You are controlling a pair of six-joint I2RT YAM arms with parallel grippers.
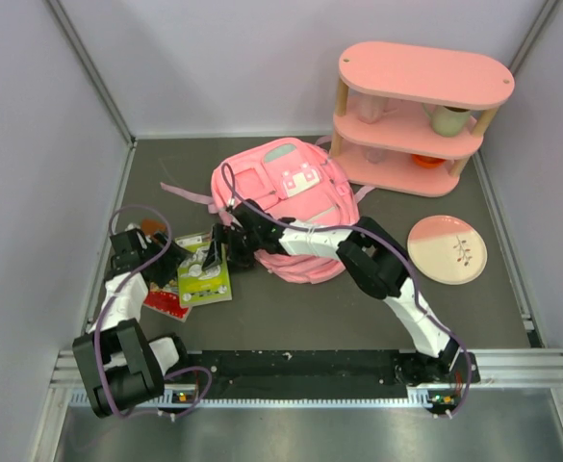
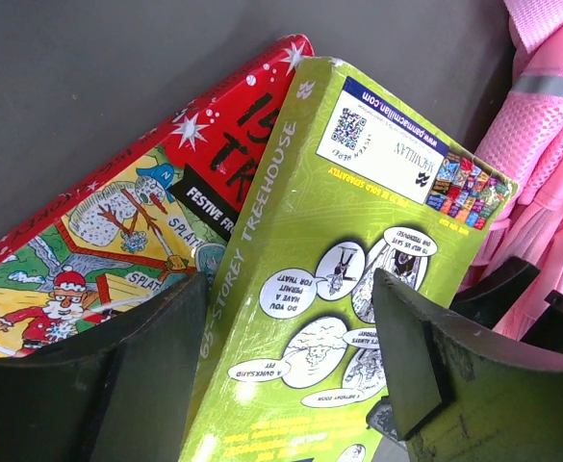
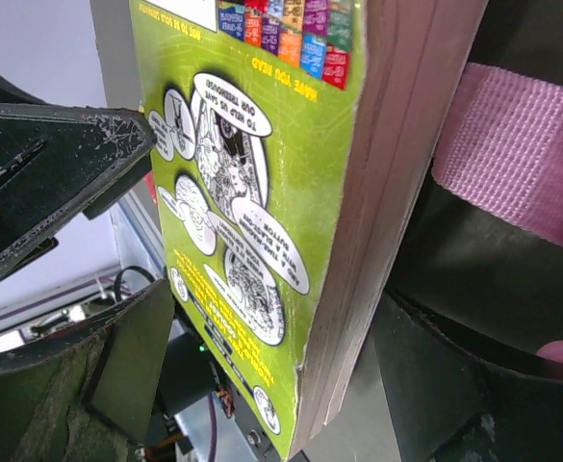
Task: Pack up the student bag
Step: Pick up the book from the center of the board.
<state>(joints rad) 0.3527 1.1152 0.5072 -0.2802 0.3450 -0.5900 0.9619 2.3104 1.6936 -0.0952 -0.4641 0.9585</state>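
Note:
The pink student bag (image 1: 286, 197) lies in the middle of the table; its mesh side shows in the left wrist view (image 2: 541, 125) and a strap in the right wrist view (image 3: 512, 154). A green book (image 1: 202, 271) lies partly on a red book (image 1: 164, 302) left of the bag. My left gripper (image 1: 156, 258) is open, its jaws straddling the green book (image 2: 339, 241) from the spine side. My right gripper (image 1: 225, 248) is open around the book's page edge (image 3: 377, 212), with gaps on both sides. The left finger tip (image 3: 117, 135) touches the cover.
A pink oval shelf unit (image 1: 421, 115) holding cups stands at the back right. A pink and cream plate (image 1: 447, 248) lies right of the bag. A small orange object (image 1: 152, 227) sits behind my left gripper. Grey walls close in the sides and back.

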